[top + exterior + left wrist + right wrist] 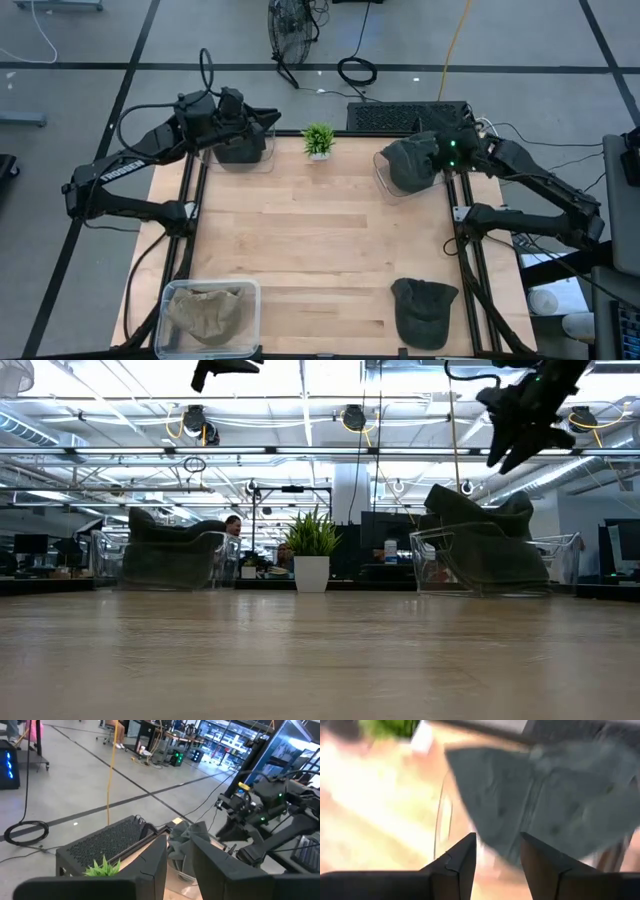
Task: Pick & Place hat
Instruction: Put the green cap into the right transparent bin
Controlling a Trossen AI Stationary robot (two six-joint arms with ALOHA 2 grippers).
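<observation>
Wood table [320,250] fills the centre; right gripper [437,153], fingers apart (empty), hangs over the upper-right bin [385,172] holding a hat [405,165]; left gripper [268,120], fingers apart, upper left

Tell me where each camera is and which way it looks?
High view: above the table, looking straight down; both arms show, left hand and right hand at the far bins.
Low view: at tabletop height, looking level at the plant; the right hand hangs above the hat bin.
Left wrist view: on the left arm, looking past its own fingers toward the right arm.
Right wrist view: on the right arm, looking down at the dark hat.
All four share that hat bin.
</observation>
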